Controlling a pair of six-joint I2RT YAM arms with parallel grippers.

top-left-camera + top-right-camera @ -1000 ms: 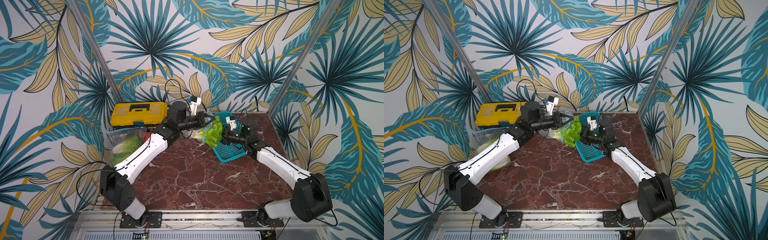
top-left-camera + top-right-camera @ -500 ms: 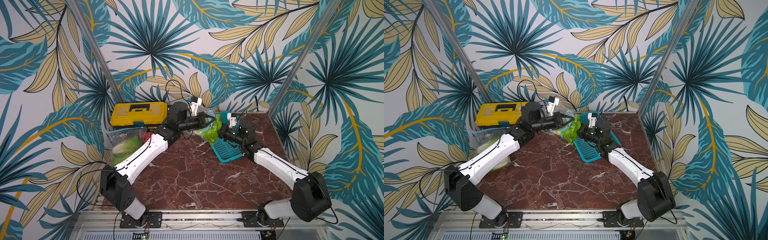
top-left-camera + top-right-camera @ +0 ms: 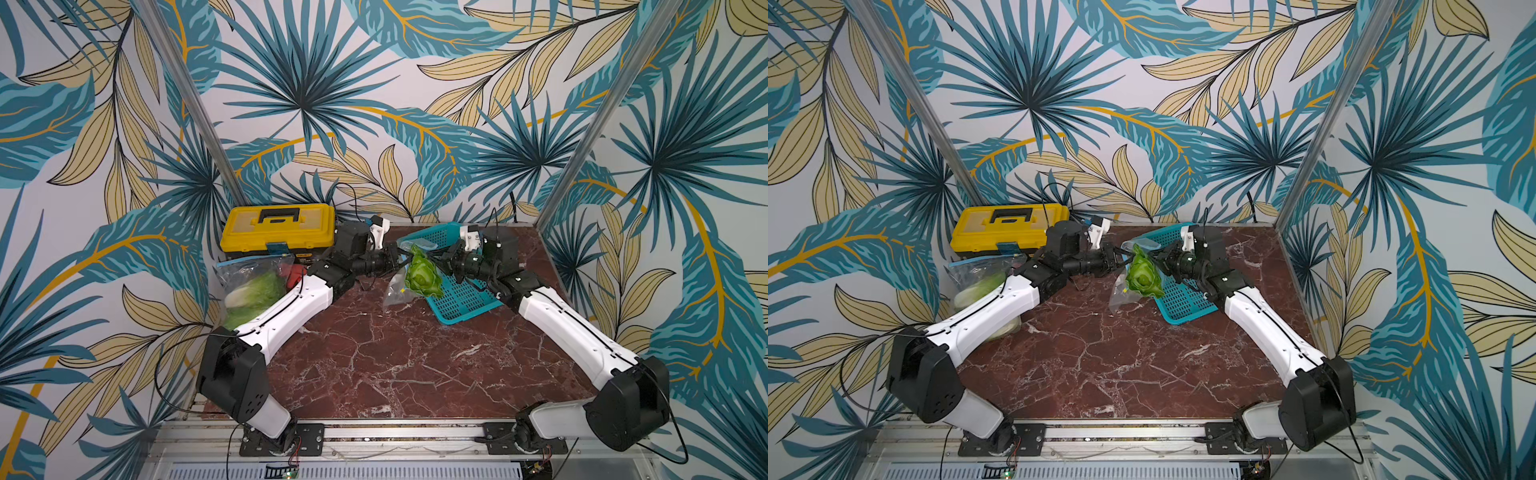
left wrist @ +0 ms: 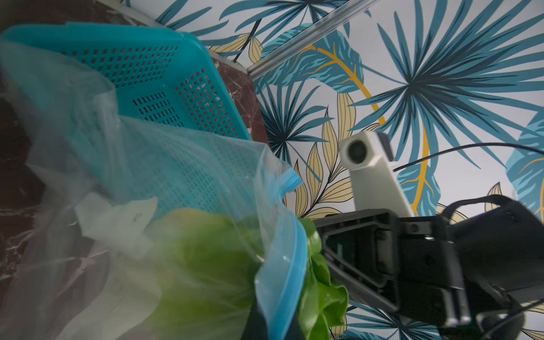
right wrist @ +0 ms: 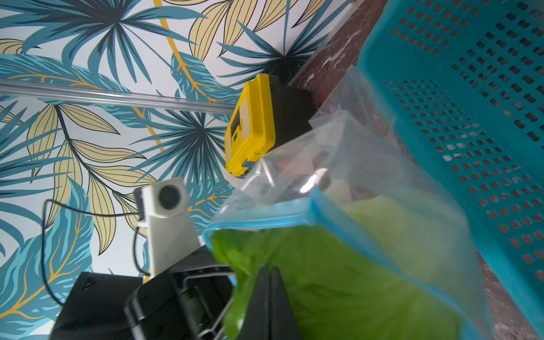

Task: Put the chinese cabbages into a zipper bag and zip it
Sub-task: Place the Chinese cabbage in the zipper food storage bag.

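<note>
Two claws hold one zipper bag [image 3: 394, 291] between them, just beside the teal basket [image 3: 461, 305] and over the tabletop [image 3: 374, 365]. The left claw [image 3: 400, 257] is pinched on its rim; the right claw [image 5: 268, 297] is pressed together at the mouth, on blue zip strip [image 4: 290, 265] or on leaf, I cannot tell. The chinese cabbage [image 3: 422, 276] sits inside, its leaves poking past the strip. Zipping now could trap them, and a pinched leaf might tear.

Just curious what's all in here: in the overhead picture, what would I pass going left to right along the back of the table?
Yellow toolbox → left gripper → chinese cabbage in the zipper bag → right gripper.
</note>
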